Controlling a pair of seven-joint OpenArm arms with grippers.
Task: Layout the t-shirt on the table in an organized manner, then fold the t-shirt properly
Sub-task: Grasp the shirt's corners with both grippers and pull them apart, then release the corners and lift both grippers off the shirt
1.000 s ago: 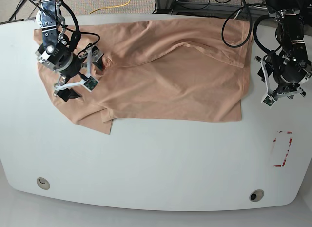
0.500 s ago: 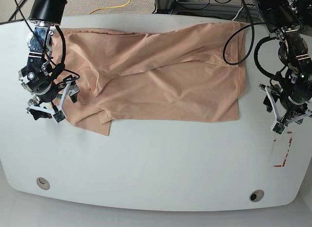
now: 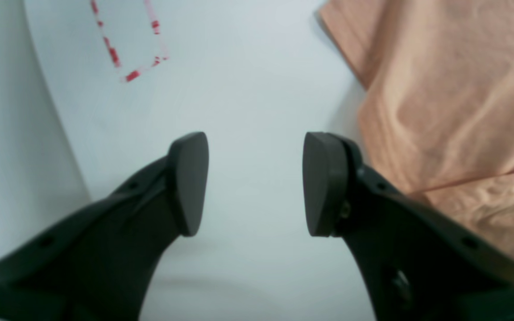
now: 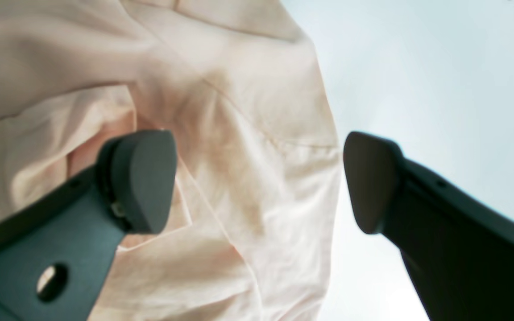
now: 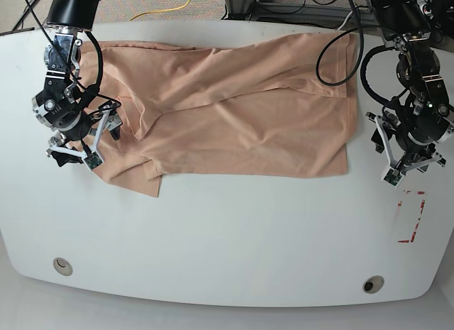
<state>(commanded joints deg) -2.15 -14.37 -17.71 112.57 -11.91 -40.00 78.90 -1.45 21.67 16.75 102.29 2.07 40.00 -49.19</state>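
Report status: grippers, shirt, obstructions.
Left gripper open over bare table. Right gripper open above t-shirt edge. Shirt spread, wrinkled. Nothing blocking.

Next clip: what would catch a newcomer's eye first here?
The peach t-shirt dominates, spread wrinkled across the far half of the white table, with one corner folded under at its near left. An open claw flanks it on each side: the right claw over the shirt's left edge, the left claw above bare table beside a red-tape rectangle.

Both arms are black with silver joints and looping black cables. Each gripper, the left gripper [image 5: 406,165] and right gripper [image 5: 84,147], has white brackets. Their matte black fingers [image 3: 188,180] end in rounded pads.
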